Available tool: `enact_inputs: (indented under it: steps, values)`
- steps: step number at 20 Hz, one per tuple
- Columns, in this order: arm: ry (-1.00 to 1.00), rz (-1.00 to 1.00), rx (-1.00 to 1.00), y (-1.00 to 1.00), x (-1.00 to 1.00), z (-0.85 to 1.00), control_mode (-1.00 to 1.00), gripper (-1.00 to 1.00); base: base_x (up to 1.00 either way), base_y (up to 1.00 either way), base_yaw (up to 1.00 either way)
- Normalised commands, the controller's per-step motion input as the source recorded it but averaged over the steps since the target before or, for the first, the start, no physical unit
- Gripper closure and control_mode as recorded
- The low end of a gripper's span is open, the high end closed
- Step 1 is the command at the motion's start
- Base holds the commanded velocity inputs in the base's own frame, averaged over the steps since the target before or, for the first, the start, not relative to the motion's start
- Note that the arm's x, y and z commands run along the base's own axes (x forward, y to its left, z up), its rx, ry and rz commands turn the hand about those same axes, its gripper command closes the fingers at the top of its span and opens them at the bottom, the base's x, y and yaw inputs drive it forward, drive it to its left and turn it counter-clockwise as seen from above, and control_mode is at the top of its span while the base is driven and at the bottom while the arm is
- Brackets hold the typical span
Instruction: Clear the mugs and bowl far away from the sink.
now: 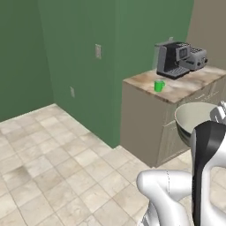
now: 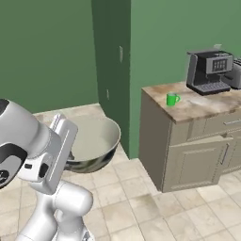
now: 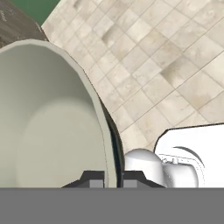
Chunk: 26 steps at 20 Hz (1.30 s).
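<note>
Even, soft rendered light with no glare and only faint shading. The green wall (image 1: pixel 79 57) darkens toward nine o'clock. Edges look slightly soft and low-resolution; the floor tiles (image 3: pixel 166 65) stay undistorted.

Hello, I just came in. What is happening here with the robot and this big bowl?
The robot arm is carrying the bowl in the air above the tiled floor. Its gripper is shut on the bowl's rim, one finger inside and one outside. The green mug stands on the counter near its corner, in front of the coffee machine. So the bowl is in transit and the green mug is not being handled.
</note>
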Motion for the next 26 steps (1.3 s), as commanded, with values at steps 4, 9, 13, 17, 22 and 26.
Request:
enact_inputs:
  steps: [4, 9, 13, 17, 22, 26]
  values:
    - [0.0, 0.0, 0.0, 0.0, 0.0, 0.0, 1.0, 1.0, 0.05, -1.0, 0.0]
    - [0.0, 0.0, 0.0, 0.0, 0.0, 0.0, 1.0, 1.0, 0.08, -1.0, 0.0]
    - [0.0, 0.0, 0.0, 0.0, 0.0, 0.0, 1.0, 1.0, 0.17, -1.0, 0.01]
    - [0.0, 0.0, 0.0, 0.0, 0.0, 0.0, 1.0, 1.0, 0.48, -1.0, 0.05]
    - [0.0, 0.0, 0.0, 0.0, 0.0, 0.0, 1.0, 1.0, 0.73, -1.0, 0.09]
    - [0.0, 0.0, 0.0, 0.0, 0.0, 0.0, 1.0, 1.0, 0.85, -1.0, 0.11]
